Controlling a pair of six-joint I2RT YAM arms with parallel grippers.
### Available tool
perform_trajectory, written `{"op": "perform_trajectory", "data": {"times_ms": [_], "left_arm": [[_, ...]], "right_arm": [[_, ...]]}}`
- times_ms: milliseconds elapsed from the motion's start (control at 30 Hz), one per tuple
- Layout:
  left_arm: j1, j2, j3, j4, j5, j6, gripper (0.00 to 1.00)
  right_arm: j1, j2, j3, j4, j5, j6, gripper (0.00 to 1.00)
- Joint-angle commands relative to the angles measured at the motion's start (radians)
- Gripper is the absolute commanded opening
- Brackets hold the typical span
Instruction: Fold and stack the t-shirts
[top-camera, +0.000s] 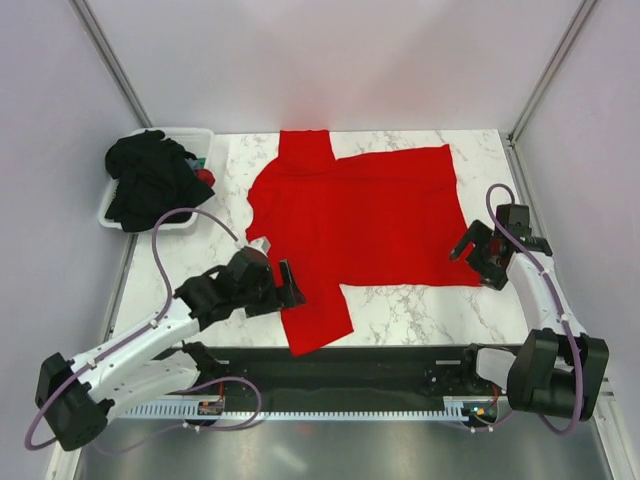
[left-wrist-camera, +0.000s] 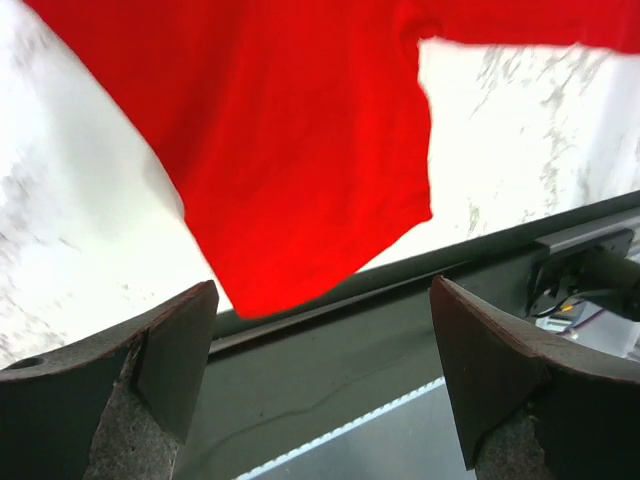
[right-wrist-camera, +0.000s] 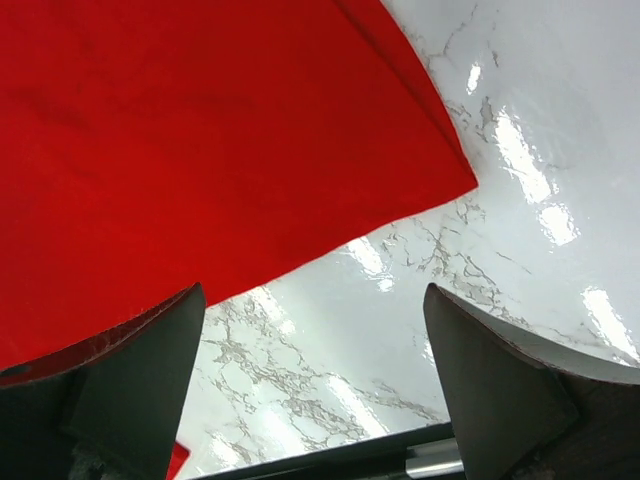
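On the marble table (top-camera: 420, 305) the red t-shirt (top-camera: 360, 215) lies spread flat, and I judge the fold not yet begun. Black t-shirts (top-camera: 150, 178) are heaped well beyond the left gripper (top-camera: 291, 283). It is wide open and empty, just beside the near sleeve (top-camera: 315, 315). The right gripper (top-camera: 477, 262), also open and empty, hovers at the hem corner (right-wrist-camera: 465, 180). Next: pinch both edges.

1. White marble-patterned tabletop (top-camera: 420, 305) fills the centre, showing bright glare patches in the right wrist view.
2. Plain pale walls (top-camera: 350, 60) enclose it at 9, 12 and 3 o'clock.
3. Metal frame posts (top-camera: 110, 50) slant at 11 and 1 o'clock.
4. Black rail (top-camera: 340, 365) and brushed metal surface (top-camera: 330, 450) at 6 o'clock.
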Motion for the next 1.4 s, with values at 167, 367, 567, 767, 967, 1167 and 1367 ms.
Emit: {"op": "perform_trajectory", "data": {"times_ms": [167,367,567,767,967,1167,1367], "left_arm": [[-0.246,0.105,-0.072,-0.064,-0.186,-0.289,0.90],[-0.298,0.209,-0.142,-0.002,-0.186,-0.374,0.88],[-0.302,0.290,-0.172,0.123,-0.146,-0.377,0.79],[-0.304,0.395,-0.136,0.207,-0.146,-0.358,0.66],[-0.301,0.409,-0.110,0.243,-0.190,-0.329,0.31],[-0.301,0.254,-0.150,0.174,-0.299,-0.369,0.02],[-0.287,0.196,-0.196,0.169,-0.325,-0.391,0.02]], "right_arm": [[-0.005,-0.040,-0.111,0.111,-0.018,0.072,0.98],[-0.005,-0.059,-0.126,0.125,0.005,0.069,0.98],[-0.005,-0.040,-0.143,0.151,-0.001,0.072,0.98],[-0.006,-0.042,-0.169,0.178,0.011,0.070,0.98],[-0.077,-0.059,-0.218,0.240,-0.032,0.075,0.95],[-0.137,0.038,-0.254,0.355,-0.113,0.058,0.76],[-0.137,0.113,-0.298,0.458,-0.118,0.049,0.64]]}}
